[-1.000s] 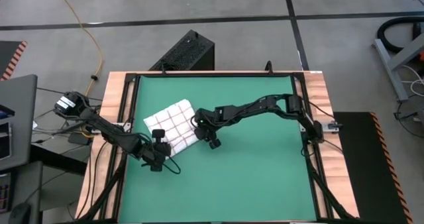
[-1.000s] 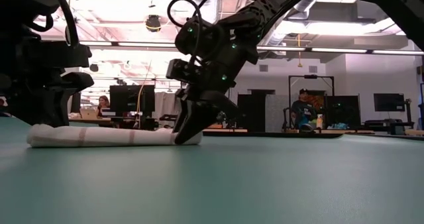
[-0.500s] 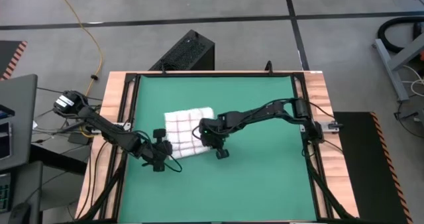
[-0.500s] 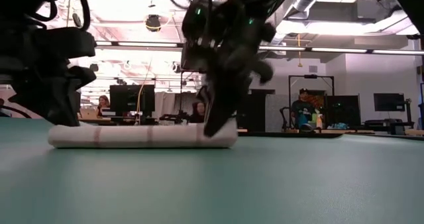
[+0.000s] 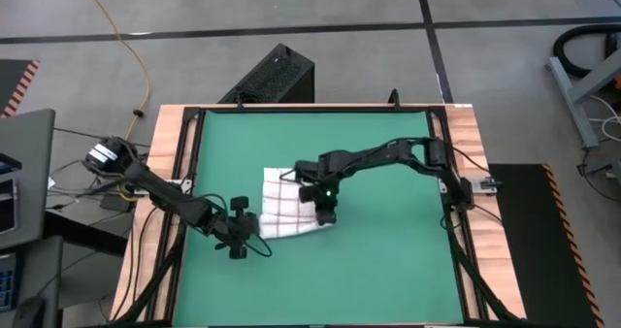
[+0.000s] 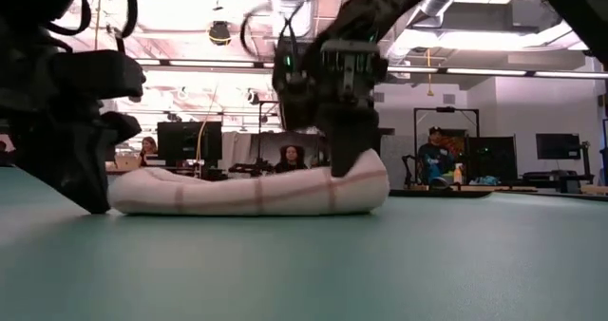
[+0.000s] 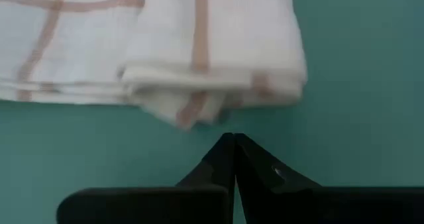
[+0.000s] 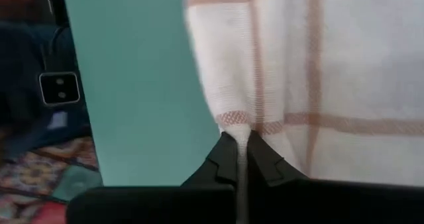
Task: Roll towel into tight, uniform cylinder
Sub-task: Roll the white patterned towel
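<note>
Green mat [image 5: 388, 260] framed by a wooden table edge, grey floor around it.

From above: thin white towel with a grid of red-brown lines [image 5: 288, 212], folded into a thick band, lying left of the mat's middle. Right gripper [image 5: 326, 214] set down on the towel's right end, arm stretched in from the right rail. Left gripper [image 5: 243, 243] low on the mat just beside the towel's lower left corner.

At table height: towel [image 6: 252, 190] lying as a long, soft, flattened bundle, puffier at the end under the right gripper [image 6: 350, 160], which comes down onto it from above. Left arm dark at the picture's edge. Lit workshop behind, monitors and seated people far off.

Left wrist: fingers pressed together, tips [image 7: 233, 144] close to the towel's layered edge [image 7: 212, 85] with a strip of mat between, holding nothing.

Right wrist: fingers closed, pinching a fold at the towel's edge [image 8: 236, 128].

Likely step: gathering one end to begin or tighten the roll. Next move calls for turning that pinched edge over evenly, with the other end kept aligned.
</note>
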Tool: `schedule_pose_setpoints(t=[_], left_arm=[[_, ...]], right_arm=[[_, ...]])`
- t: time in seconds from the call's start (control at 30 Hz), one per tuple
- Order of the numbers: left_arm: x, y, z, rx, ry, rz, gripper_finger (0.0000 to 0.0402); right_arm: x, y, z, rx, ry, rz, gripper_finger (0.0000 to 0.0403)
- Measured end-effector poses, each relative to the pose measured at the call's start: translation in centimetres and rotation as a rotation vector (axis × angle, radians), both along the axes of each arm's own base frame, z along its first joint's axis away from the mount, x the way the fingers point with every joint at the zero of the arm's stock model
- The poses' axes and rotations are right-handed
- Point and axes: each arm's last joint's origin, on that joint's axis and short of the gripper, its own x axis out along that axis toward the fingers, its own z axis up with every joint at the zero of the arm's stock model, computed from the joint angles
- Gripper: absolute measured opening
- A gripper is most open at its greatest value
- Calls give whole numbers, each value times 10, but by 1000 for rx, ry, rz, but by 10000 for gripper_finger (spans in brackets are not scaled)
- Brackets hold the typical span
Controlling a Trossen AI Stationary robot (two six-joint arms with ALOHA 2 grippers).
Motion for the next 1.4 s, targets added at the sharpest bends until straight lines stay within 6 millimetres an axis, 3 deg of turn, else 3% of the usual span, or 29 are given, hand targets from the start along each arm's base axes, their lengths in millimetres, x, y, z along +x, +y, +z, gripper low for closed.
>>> schedule_pose_setpoints(t=[0.1,0.23,0.4,0.53,0.6,0.97,1.23,1.4], left_arm=[[4,-2,-3,-11,-7,16,0],[11,-6,6,-27,-37,67,0],[17,-9,42,4,-59,33,0],[22,-6,88,176,-172,65,0],[24,-1,97,242,-245,109,0],[36,41,49,27,-399,156,0],[48,49,28,-9,-353,64,0],[59,46,3,-9,-284,47,0]], right_arm=[[-3,-15,-7,23,52,-47,17],[-8,-33,-12,12,58,-91,17],[-17,-47,-21,54,93,-129,17],[-22,-53,-27,62,111,-153,17],[-22,-54,-28,61,104,-151,17],[-22,-53,-28,67,101,-158,17],[-21,-52,-27,98,110,-172,17],[-21,-52,-27,103,114,-178,17]])
